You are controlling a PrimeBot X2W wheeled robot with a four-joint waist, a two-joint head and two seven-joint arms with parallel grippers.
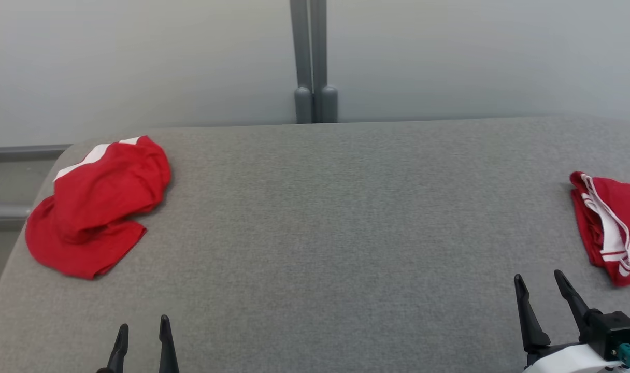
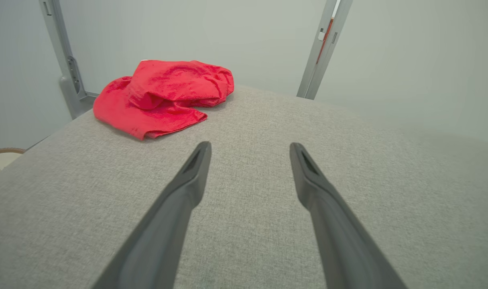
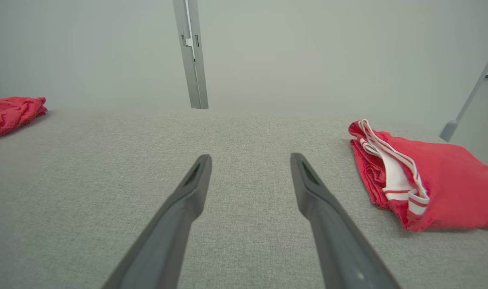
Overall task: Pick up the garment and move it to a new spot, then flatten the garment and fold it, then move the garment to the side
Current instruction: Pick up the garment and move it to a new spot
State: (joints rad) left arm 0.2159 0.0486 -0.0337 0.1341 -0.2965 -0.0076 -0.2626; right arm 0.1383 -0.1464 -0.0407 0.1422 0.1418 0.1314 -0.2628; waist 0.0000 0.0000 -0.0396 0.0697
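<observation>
A crumpled red garment with white stripes lies heaped at the far left of the grey table; the left wrist view shows this heap ahead and to the left of the fingers. A second red garment with white trim lies folded at the right edge, seen close by in the right wrist view. My left gripper hovers open near the front edge, below the crumpled heap, holding nothing. My right gripper stands open at the lower right, just left of the folded garment, also holding nothing.
A grey post rises behind the table against a pale wall. Grey rails run beyond the table's left edge. The table's rounded left corner falls off close to the crumpled heap.
</observation>
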